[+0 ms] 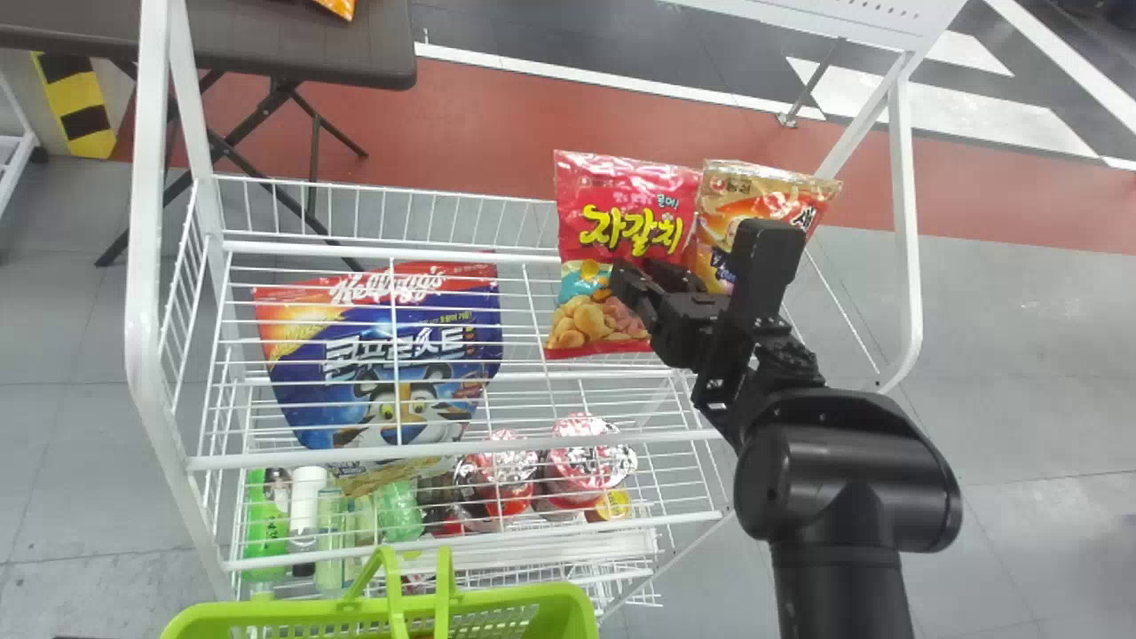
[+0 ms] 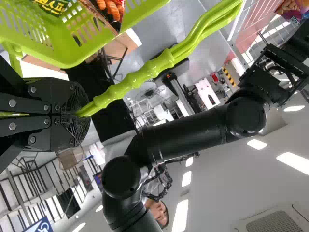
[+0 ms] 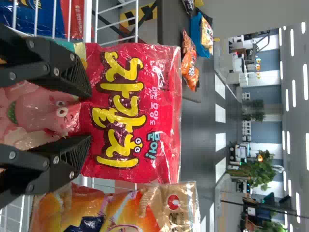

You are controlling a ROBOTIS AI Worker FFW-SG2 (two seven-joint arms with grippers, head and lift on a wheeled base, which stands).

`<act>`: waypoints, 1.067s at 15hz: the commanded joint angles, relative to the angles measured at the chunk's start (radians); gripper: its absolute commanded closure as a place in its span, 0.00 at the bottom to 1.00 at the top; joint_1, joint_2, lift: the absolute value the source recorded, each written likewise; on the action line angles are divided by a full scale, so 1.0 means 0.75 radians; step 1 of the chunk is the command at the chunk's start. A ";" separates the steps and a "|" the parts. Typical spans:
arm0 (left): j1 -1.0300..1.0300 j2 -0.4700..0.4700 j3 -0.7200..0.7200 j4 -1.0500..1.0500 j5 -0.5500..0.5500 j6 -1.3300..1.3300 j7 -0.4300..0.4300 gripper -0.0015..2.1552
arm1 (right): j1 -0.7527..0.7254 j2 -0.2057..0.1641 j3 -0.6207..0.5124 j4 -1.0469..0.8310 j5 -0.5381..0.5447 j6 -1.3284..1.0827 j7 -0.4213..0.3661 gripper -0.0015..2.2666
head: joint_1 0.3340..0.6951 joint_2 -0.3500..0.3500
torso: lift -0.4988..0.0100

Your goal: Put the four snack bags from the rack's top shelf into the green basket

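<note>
The jaws of the right gripper [image 1: 657, 297] stand parted in front of the lower half of the red snack bag [image 1: 612, 209], with bag surface visible between them. That bag stands upright in the rack [image 1: 515, 255], long axis running up and down, printed front toward the robot. Its right edge meets the orange-and-tan snack bag [image 1: 768, 200], also upright, its top slanting slightly to the right. Open wire separates the red bag from the blue cereal bag [image 1: 382, 364] on the left; through the wires, its level is hard to make out. Beyond the tan bag there is free room before the rack's right post [image 1: 903, 213].

The left gripper [image 2: 79, 115] has its jaws clenched on the handle [image 2: 140, 75] of the green basket [image 1: 497, 605], near the rack's front left. Two snack bags, one dark [image 2: 53, 6] and one with shrimp pictured [image 2: 110, 12], lie in the basket.
</note>
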 commanded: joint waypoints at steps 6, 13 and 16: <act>-0.017 -0.002 -0.006 0.006 -0.002 0.008 0.008 0.82 | 0.056 0.000 -0.033 -0.105 -0.028 -0.021 0.044 0.90 | 1.00 0.00 | 0.98; -0.053 -0.004 0.006 0.020 -0.002 0.012 0.018 0.82 | 0.384 0.002 -0.059 -0.586 -0.249 0.200 0.062 0.90 | 1.00 0.00 | 0.98; -0.055 -0.008 0.019 0.024 0.006 0.012 0.018 0.82 | 0.549 0.035 -0.116 -0.827 -0.366 0.445 0.070 0.90 | 1.00 0.00 | 0.98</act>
